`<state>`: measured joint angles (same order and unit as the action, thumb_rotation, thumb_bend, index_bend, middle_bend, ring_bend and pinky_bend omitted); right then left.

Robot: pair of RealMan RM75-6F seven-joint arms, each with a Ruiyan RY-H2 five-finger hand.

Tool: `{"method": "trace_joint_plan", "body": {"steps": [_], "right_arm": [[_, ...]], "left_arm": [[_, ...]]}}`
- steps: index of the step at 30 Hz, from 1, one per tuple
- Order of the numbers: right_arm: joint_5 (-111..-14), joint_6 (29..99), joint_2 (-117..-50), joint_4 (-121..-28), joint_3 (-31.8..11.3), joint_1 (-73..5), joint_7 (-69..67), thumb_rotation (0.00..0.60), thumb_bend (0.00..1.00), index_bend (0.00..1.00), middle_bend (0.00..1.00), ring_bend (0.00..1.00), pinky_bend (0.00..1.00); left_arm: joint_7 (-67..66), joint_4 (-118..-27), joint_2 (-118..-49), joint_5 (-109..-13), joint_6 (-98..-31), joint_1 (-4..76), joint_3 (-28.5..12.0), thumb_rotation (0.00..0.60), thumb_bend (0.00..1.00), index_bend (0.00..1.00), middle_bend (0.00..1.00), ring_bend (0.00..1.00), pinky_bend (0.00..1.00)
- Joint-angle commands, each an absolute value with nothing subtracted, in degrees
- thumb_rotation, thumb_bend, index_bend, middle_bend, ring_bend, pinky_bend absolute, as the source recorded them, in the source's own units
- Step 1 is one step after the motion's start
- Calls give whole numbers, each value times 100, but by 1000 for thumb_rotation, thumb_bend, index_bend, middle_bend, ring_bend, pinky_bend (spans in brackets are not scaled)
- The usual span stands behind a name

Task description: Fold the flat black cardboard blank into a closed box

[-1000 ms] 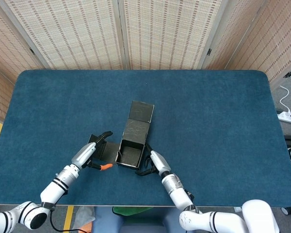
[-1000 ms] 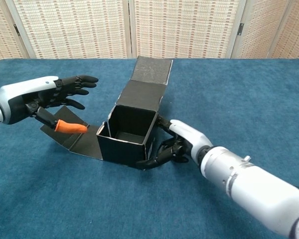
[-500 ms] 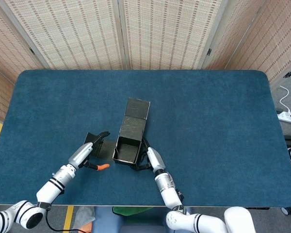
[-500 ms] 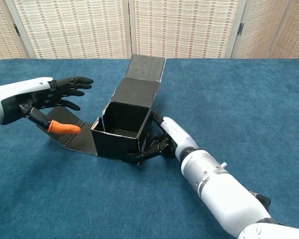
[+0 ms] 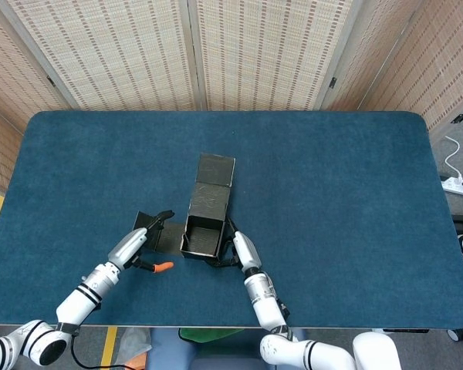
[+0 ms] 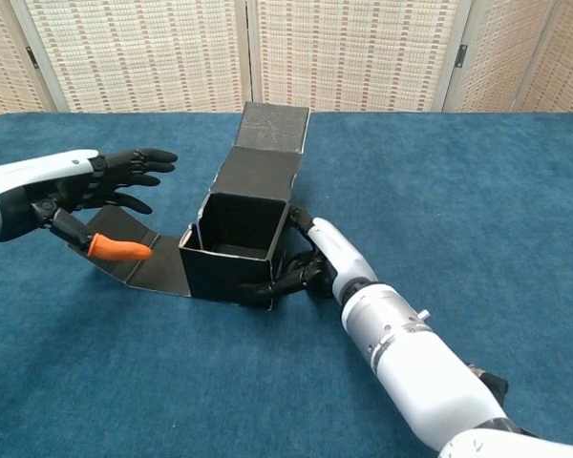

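I have the box (image 6: 237,243) half-formed and standing open-topped near the front of the table (image 5: 347,200), its lid panels (image 6: 267,153) running straight away from me — so the long axis of the whole piece points away from the robot, and the lid has to come back toward me to close. My right hand (image 6: 310,262) is the nearer one: it sits against the box's right front corner, dark fingers curled around the lower edge of the wall, touching the cardboard. I judge it is bracing or gripping that wall, though how firmly the fingers close I cannot tell from either view. My left hand (image 6: 86,191) hovers just to the left of the box, above the side flap (image 6: 138,258) that lies flat on the table; its fingers are spread and it holds nothing, the orange thumb tip pointing toward the box. So the flap lies below and to the right of that hand, between it and the box wall. The next move, as I read it, is lifting that flap inward with the left while the right steadies the box — the risk being that the light box slides or tips.
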<state>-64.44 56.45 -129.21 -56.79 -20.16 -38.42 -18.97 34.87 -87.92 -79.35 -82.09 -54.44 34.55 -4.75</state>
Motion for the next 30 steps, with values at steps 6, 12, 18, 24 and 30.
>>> {"method": "trace_joint_plan", "body": {"steps": [6, 12, 18, 24, 30], "right_arm": [[-6063, 5477, -12965, -5465, -2694, -4292, -2311, 600, 174, 354, 572, 715, 1000], [-5851, 4919, -12344, -6253, -3187, -4332, -2604, 600, 202, 393, 597, 718, 1000], [-5569, 4553, -11569, -7396, -3368, -4090, -2731, 600, 202, 393, 588, 718, 1000], [-5436, 4401, -10858, -8416, -3206, -3687, -2834, 600, 202, 393, 581, 718, 1000], [-5455, 4257, -10259, -9102, -2954, -3286, -3093, 600, 201, 393, 579, 718, 1000]], "left_arm": [[2920, -8857, -8138, -8417, -6703, 2986, -598, 600, 231, 183, 177, 276, 513], [2704, -8680, -8075, -9328, -6929, 3064, -232, 600, 256, 557, 580, 817, 909], [2799, -8451, -8030, -9913, -6323, 3530, 156, 600, 264, 572, 582, 864, 948], [2104, -7974, -8397, -9779, -5788, 3826, 112, 600, 274, 494, 525, 866, 945], [1513, -7380, -8972, -9279, -6146, 3670, -272, 600, 276, 358, 429, 857, 942]]}}
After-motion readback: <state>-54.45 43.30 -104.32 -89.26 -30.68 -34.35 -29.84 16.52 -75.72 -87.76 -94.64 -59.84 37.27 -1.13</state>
